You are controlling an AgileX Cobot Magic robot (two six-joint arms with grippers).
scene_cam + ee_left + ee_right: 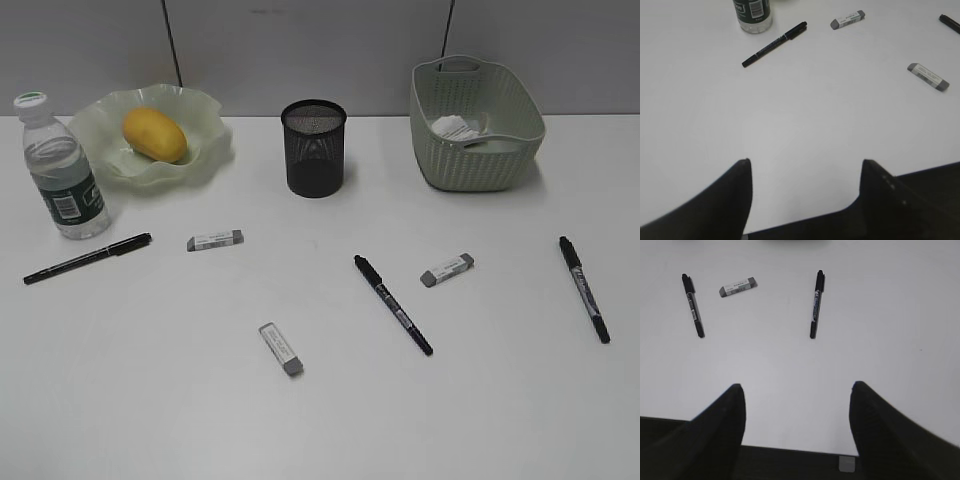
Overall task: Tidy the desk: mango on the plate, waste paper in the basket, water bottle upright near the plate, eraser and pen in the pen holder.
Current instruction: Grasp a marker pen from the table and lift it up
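The mango (154,134) lies in the plate (205,110) at the back left. The water bottle (62,172) stands upright beside the plate. The waste paper (455,127) lies in the basket (480,165) at the back right. The pen holder (314,147) stands between them. Three pens (88,258) (393,304) (584,288) and three erasers (215,240) (281,348) (447,269) lie on the desk (160,400). My left gripper (806,167) is open and empty over the front edge. My right gripper (797,392) is open and empty too. Neither gripper shows in the exterior view.
The left wrist view shows the bottle's base (753,14), a pen (774,44) and two erasers (847,19) (928,76). The right wrist view shows two pens (693,305) (816,303) and an eraser (738,287). A grey wall stands behind the desk.
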